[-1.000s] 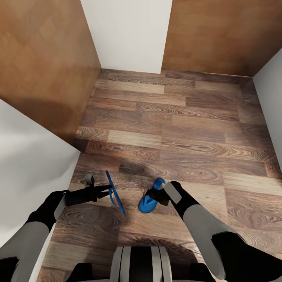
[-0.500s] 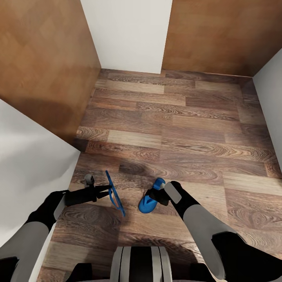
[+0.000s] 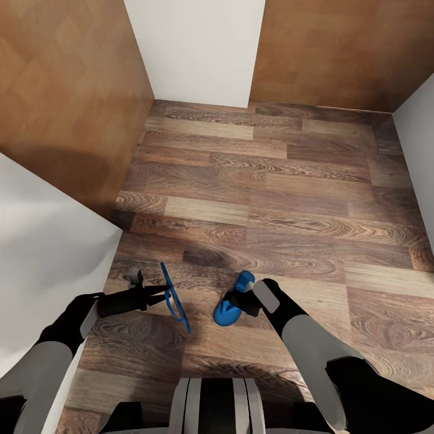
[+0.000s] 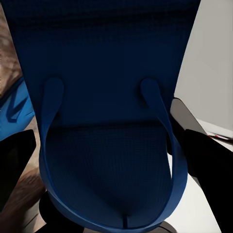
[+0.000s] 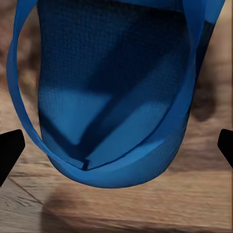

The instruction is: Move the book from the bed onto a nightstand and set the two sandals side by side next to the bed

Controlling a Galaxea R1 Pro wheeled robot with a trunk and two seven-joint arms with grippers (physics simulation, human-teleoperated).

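Note:
I hold one bright blue sandal in my left hand above a wood-plank floor. My left gripper is shut on a sandal that hangs edge-on, its sole upright. In the left wrist view that sandal sits between the dark fingers, straps toward the camera. My right gripper is open around the other sandal, which tilts toward the floor. In the right wrist view its toe end and strap are over the planks. The book, the bed and the nightstand are out of view.
I stand in a narrow passage. A white wall is close on my left and another on my right. Brown wooden panels flank a white wall section ahead. Planked floor stretches forward.
The whole picture has shifted slightly, so the camera moved; the far walls sit a little higher in view. The left gripper keeps the same hold on its sandal.

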